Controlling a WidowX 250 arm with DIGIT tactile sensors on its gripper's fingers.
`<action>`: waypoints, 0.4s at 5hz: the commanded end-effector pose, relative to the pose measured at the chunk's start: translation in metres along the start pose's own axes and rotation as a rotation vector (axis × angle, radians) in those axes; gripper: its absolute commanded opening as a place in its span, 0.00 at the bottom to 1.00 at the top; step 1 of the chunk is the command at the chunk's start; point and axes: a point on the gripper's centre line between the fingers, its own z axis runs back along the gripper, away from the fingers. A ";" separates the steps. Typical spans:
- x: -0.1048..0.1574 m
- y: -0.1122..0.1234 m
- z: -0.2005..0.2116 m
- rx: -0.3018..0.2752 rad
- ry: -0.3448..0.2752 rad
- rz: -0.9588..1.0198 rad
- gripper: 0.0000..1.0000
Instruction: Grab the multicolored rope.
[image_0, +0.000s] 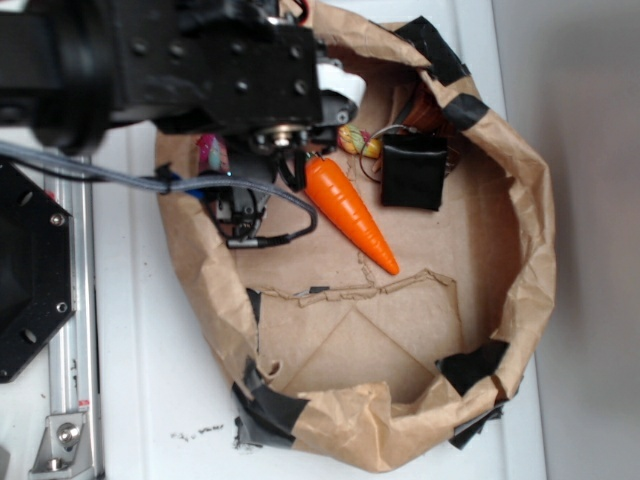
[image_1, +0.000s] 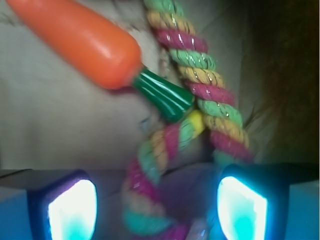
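The arm hides most of the multicolored rope (image_0: 357, 140) outside — wrist view blurred, carrot (image_1: 80, 40) cropped.

Exterior view is evenly bright and mildly soft. Wrist view is dim and blurred, darkest toward three o'clock, with two glowing cyan patches at seven and five o'clock.

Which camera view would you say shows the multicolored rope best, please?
The wrist view: the rope fills it, looping down between the gripper's fingers. The exterior view shows only two short bits beside the arm.
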 end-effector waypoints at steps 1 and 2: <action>-0.007 0.022 -0.014 0.087 0.137 -0.158 1.00; -0.011 0.022 -0.011 0.085 0.147 -0.072 0.00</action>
